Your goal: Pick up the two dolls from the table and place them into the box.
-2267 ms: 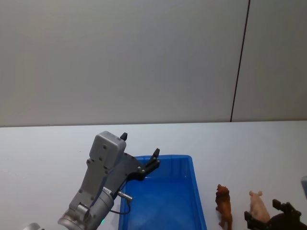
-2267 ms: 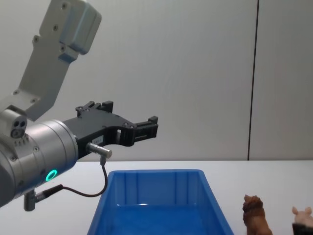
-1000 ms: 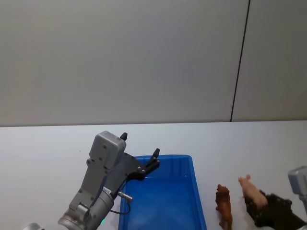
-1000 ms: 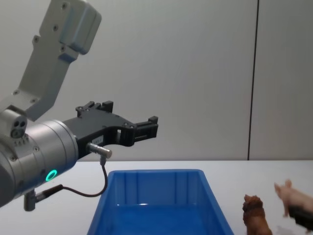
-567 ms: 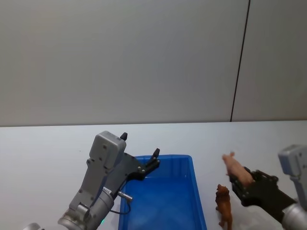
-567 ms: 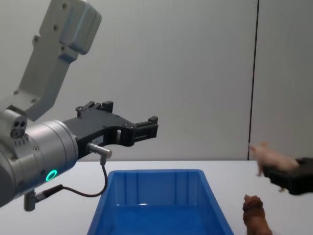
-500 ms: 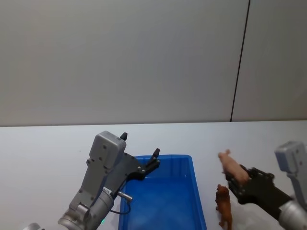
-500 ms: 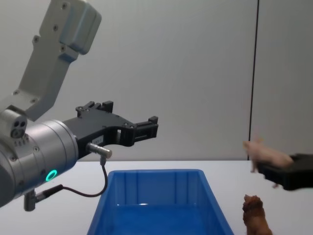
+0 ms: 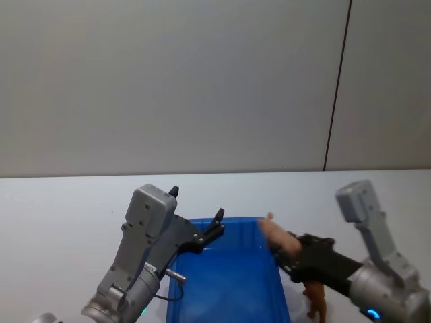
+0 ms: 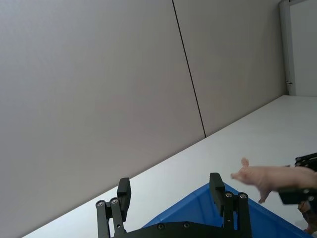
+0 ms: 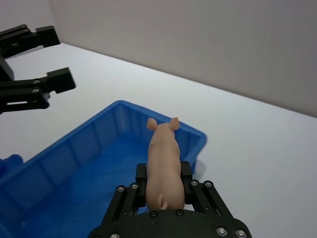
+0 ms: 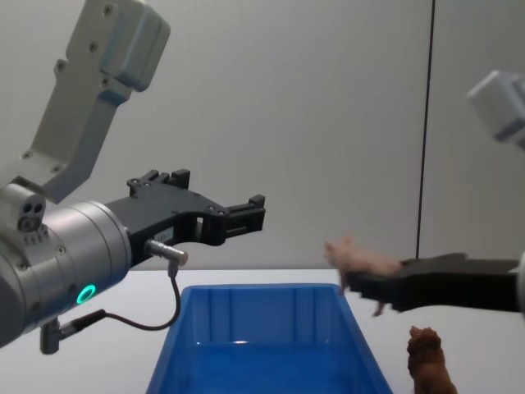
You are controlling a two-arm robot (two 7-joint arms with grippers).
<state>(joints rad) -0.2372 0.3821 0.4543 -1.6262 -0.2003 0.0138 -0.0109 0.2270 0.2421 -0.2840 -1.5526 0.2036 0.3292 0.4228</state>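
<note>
White counter [image 9: 60,208]: right jaws clamped on pig [image 9: 275,233], airborne over the box [image 9: 222,282] rim at its 2 o'clock, not released; lion [image 9: 316,301] stands untouched at box's 4 o'clock; left jaws wide, empty, parked at box's 11 o'clock; judging 0 of 2 in.

Half-seen figures
Lower right: brown lion [image 9: 315,301] upper half behind right gripper [image 9: 284,252]; pink pig [image 12: 358,259] blurred in chest view.

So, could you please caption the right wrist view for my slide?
Right gripper holds the pink pig over the blue box rim; left gripper hovers open.
</note>
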